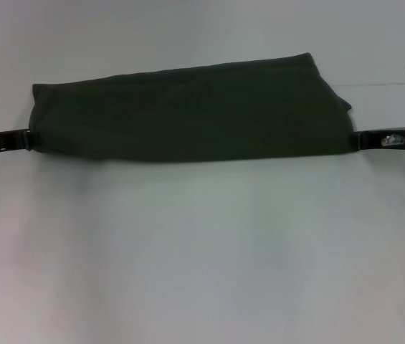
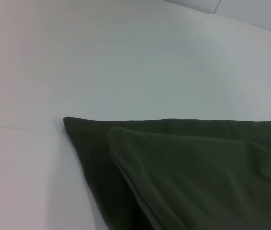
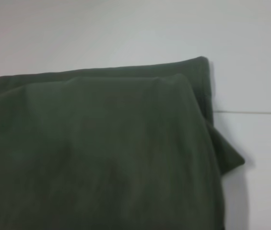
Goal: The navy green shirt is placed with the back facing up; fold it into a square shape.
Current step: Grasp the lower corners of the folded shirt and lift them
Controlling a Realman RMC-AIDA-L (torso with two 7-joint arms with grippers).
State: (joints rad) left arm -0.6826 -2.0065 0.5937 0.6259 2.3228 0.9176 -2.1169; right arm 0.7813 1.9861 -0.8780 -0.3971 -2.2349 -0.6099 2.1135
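White table (image 1: 202,272) holds the navy green shirt (image 1: 188,118), folded into a long band; left gripper (image 1: 24,140) and right gripper (image 1: 363,140) at its ends, grip unclear. Next, probably fold end to end.

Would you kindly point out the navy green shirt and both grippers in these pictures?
navy green shirt (image 1: 188,115): head view, middle of the folded band of cloth.
left gripper (image 1: 24,140): head view, dark tip meeting the shirt's left end.
right gripper (image 1: 360,140): head view, dark tip meeting the shirt's right end.

No readable text anywhere.
Navy green shirt (image 1: 188,111) is plain, no print, tag or brand; white table (image 1: 202,272) carries no label, number or sign in any view.
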